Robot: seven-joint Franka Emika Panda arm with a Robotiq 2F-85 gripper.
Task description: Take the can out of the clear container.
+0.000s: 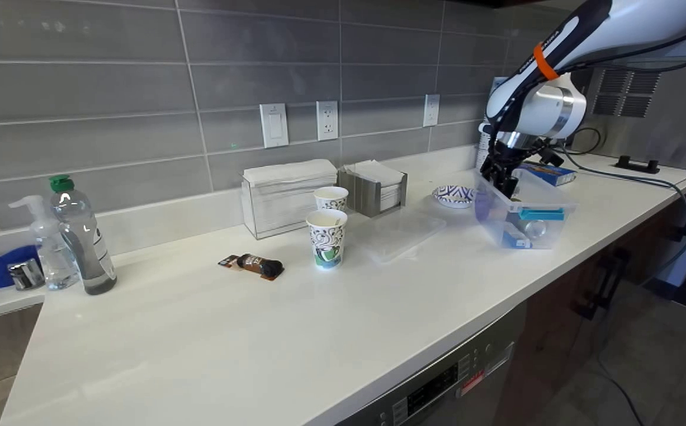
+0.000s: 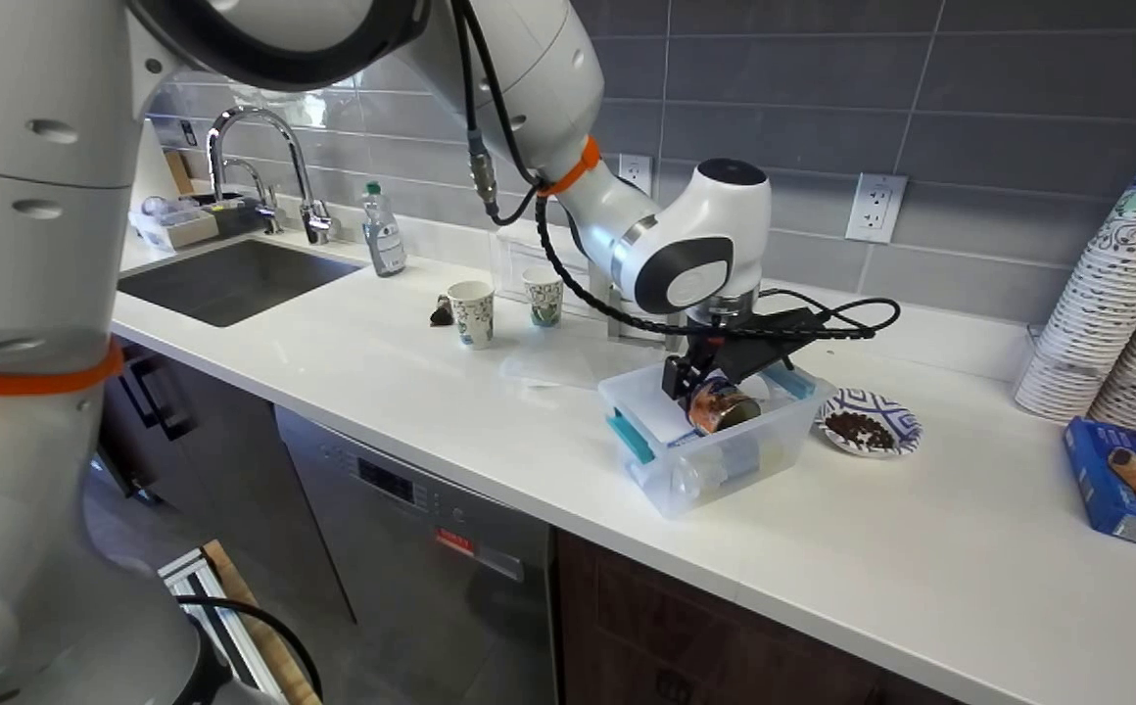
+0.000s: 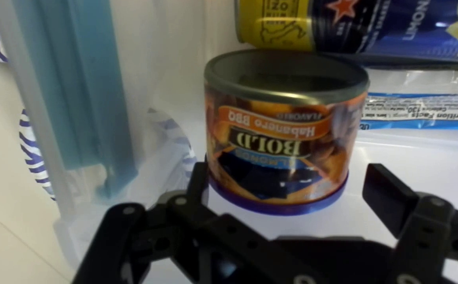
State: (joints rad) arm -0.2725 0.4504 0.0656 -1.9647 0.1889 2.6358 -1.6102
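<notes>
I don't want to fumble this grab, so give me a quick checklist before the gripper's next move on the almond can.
1. Gripper open: ok, its fingers stand apart.
2. Almond can upright: not ok, it looks tilted in an exterior view.
3. Almond can gripped: not ok, the wrist view shows a gap between it and the finger on that picture's right.
4. Fingers far enough down around it: cannot tell, depth is unclear.
5. Container open on top: ok, the gripper reaches in with no lid over it.
6. Almond can apart from drink can: cannot tell, they overlap in the wrist view.
</notes>
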